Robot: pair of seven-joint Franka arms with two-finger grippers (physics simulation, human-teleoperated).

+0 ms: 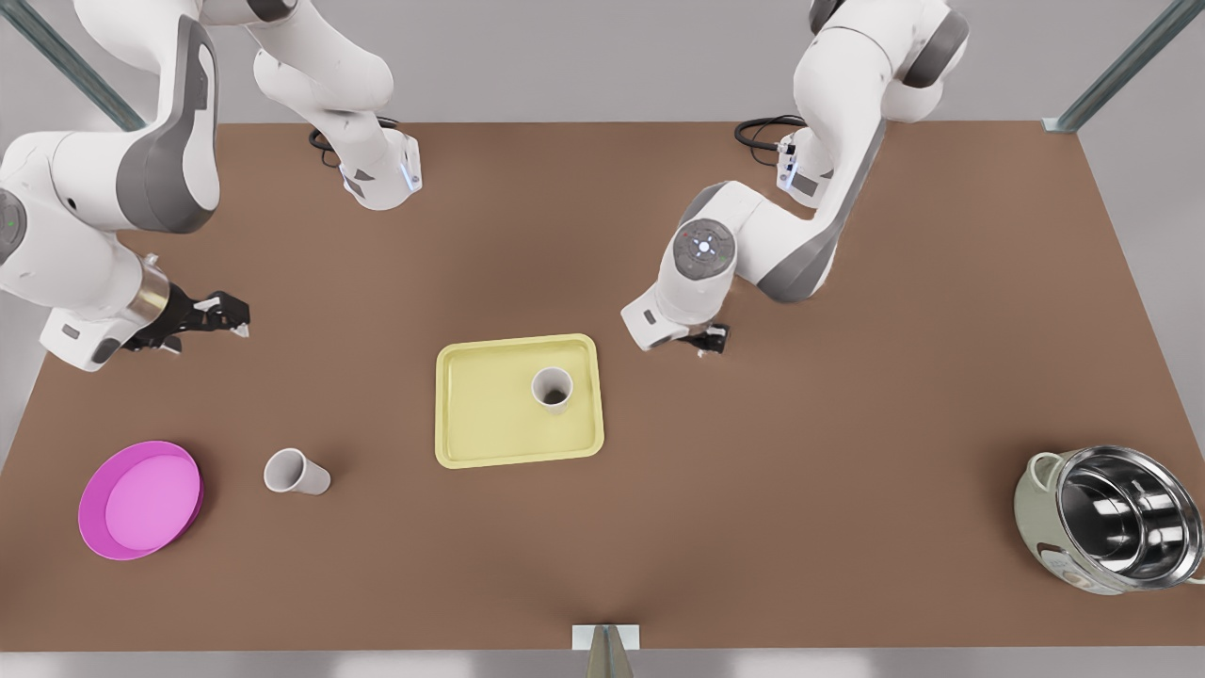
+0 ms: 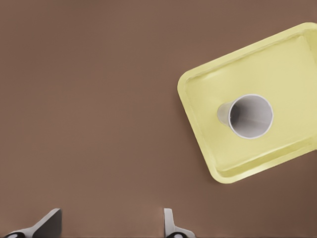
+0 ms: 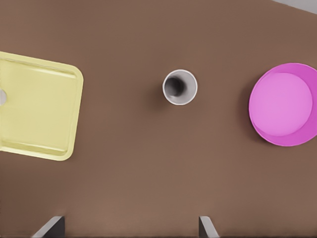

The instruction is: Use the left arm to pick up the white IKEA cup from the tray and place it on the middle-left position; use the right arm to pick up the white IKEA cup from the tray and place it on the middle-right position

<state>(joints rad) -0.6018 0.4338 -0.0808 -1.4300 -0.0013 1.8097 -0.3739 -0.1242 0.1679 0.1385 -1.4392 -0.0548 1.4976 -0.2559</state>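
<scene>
In the front view, the tray (image 1: pixel 471 443) sits at the middle of the table (image 1: pixel 847 424). One white cup (image 1: pixel 552 388) stands upright on it, mouth up, at about 2 o'clock from the tray's centre. The left gripper (image 1: pixel 706 341) hangs just off the tray's edge on the front view's right, so this cup lies at roughly 8 o'clock from it, near but not under it. The right gripper (image 1: pixel 221 315) is well apart, at about 10 o'clock from the tray. Below it, at 5 o'clock, a second cup (image 1: pixel 297 471) stands on bare table beside a pink dish (image 1: pixel 141 499). A steel pot (image 1: pixel 1116 518) sits at the table's 4 o'clock corner. In the left wrist view, the left gripper (image 2: pixel 109 225) has its fingers (image 2: pixel 49 223) spread wide over bare table with nothing between them. The cup on the tray is well clear of the gap, its long axis vertical. In the right wrist view, the right gripper (image 3: pixel 129 228) is likewise released and empty, with the second cup, the dish and a tray corner beneath it. The remaining cup looks like the left arm's job: the left gripper is much the nearer and must shift sideways over the tray before descending.
</scene>
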